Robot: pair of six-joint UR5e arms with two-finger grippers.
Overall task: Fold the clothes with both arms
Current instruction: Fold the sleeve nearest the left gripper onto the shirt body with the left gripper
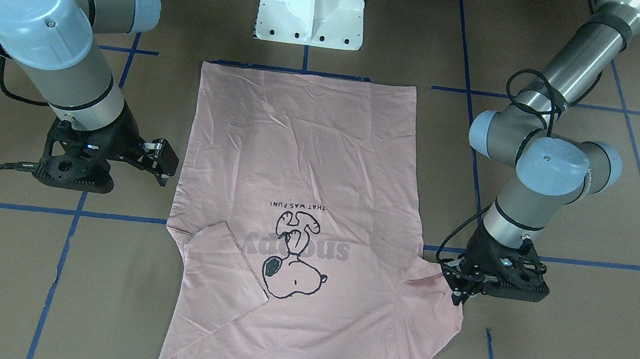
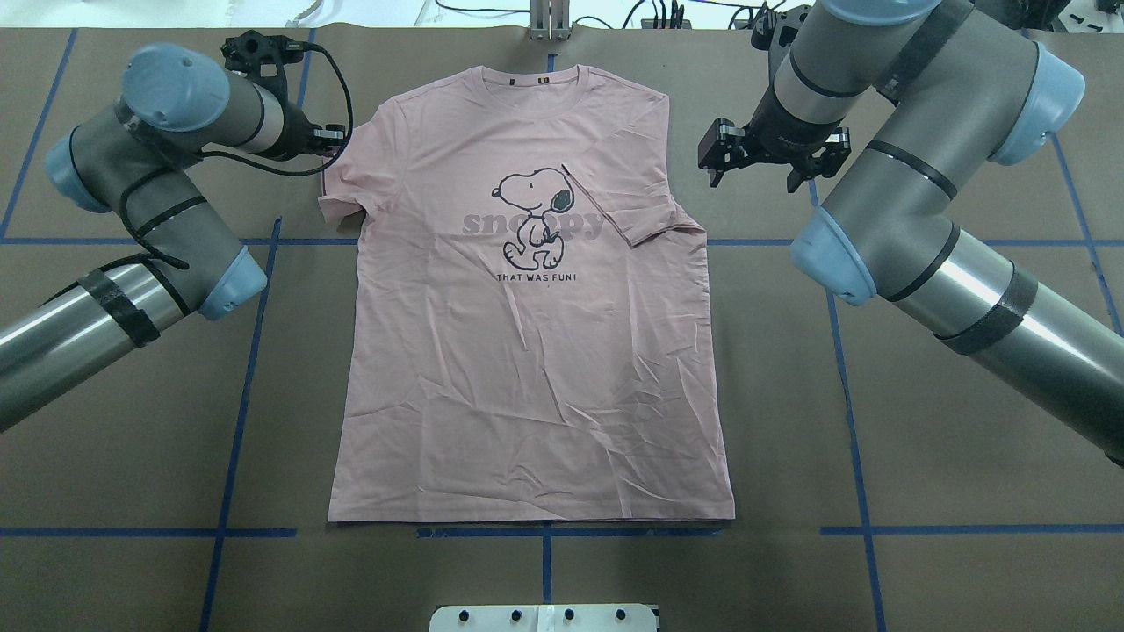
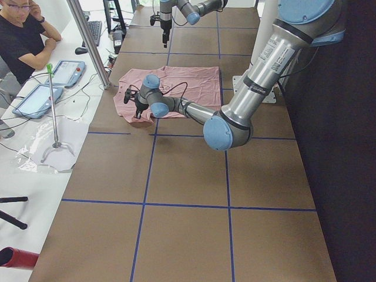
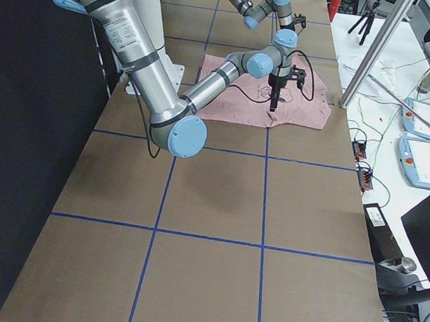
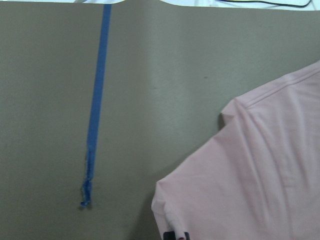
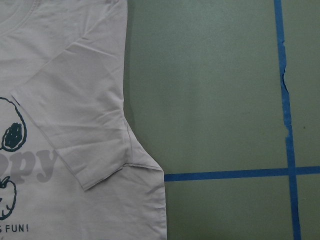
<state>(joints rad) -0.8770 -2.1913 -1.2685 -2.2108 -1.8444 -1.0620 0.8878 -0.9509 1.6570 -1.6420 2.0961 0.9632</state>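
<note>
Pink sleeve cloth fills the lower right of my left wrist camera: the spread sleeve [image 5: 225, 190] of the T-shirt [image 2: 527, 377], its outer end lifted off the brown table [image 2: 132, 421]. A small dark mark [image 5: 175, 234] sits at its hem; I cannot tell what it is.

My left hand [image 1: 460, 290] is down at the outer edge of that sleeve and points at the cloth. Its fingers look close together from across the table, and they pinch the fabric.

My right hand [image 2: 755, 175] hangs above bare table just beside the shirt's other shoulder, clear of the cloth, with its fingers spread apart and nothing between them.

The T-shirt lies front up in the middle of the table, between my two arms. Its collar is away from me and its bottom hem runs along a line of blue tape [image 2: 544, 532] near my white base [image 2: 544, 617]. The body is spread out with light creases.

The folded sleeve [image 6: 75, 115] on my right side is turned inward over the chest. Its edge touches the cartoon dog and covers the end of the grey lettering.

A person [image 3: 20, 41] sits at the white side bench beyond the table's far edge, toward my right.
</note>
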